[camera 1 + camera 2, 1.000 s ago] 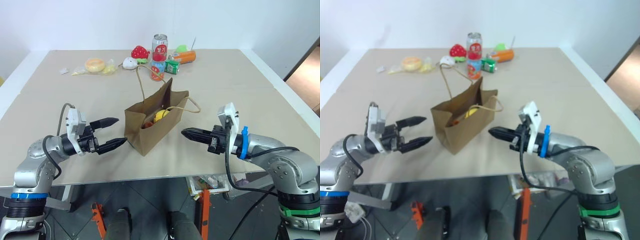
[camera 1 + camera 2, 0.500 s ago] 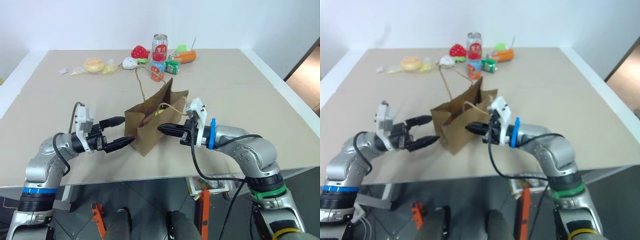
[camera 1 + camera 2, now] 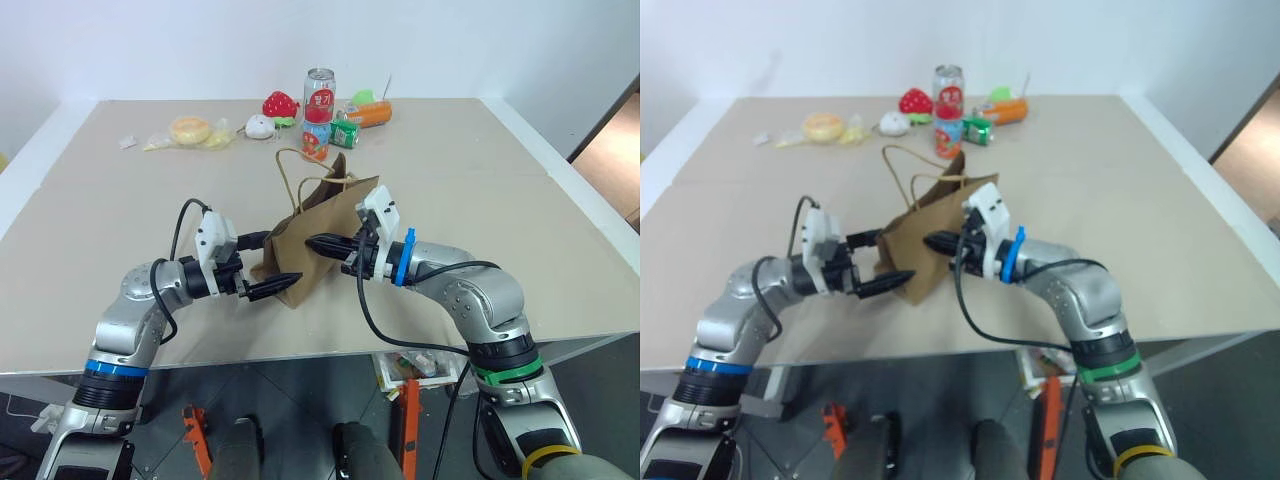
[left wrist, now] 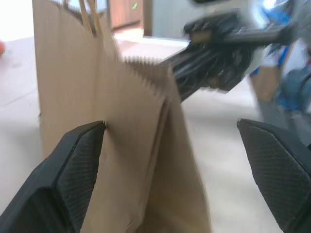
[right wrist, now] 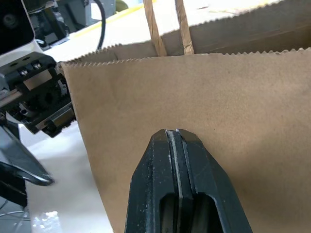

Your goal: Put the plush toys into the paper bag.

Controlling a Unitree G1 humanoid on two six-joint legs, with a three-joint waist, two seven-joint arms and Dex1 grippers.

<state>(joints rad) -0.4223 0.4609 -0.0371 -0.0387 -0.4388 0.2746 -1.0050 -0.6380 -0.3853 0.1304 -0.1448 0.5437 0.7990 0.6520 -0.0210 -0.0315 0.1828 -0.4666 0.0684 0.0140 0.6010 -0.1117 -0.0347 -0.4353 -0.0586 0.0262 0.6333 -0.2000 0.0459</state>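
Note:
The brown paper bag (image 3: 330,215) stands near the table's front middle, its mouth squeezed narrow and one loop handle (image 3: 290,170) sticking up. My left gripper (image 3: 283,258) is open, its two black fingers (image 4: 73,170) straddling the bag's near left end. My right gripper (image 3: 310,242) is shut on nothing, its tip (image 5: 174,133) against the bag's side wall from the right. The plush toys in the bag are hidden from view.
At the table's far side lie a red strawberry toy (image 3: 281,103), a small white round toy (image 3: 259,126), a tall can (image 3: 319,92), a green can (image 3: 344,133), an orange bottle (image 3: 370,113) and a bagged doughnut (image 3: 188,130). The table's front edge runs just under both arms.
Both grippers have closed in on the bag from either side. The right tip now presses its wall, the left fingers flank its end, and the bag's mouth has narrowed, hiding the yellow toy.

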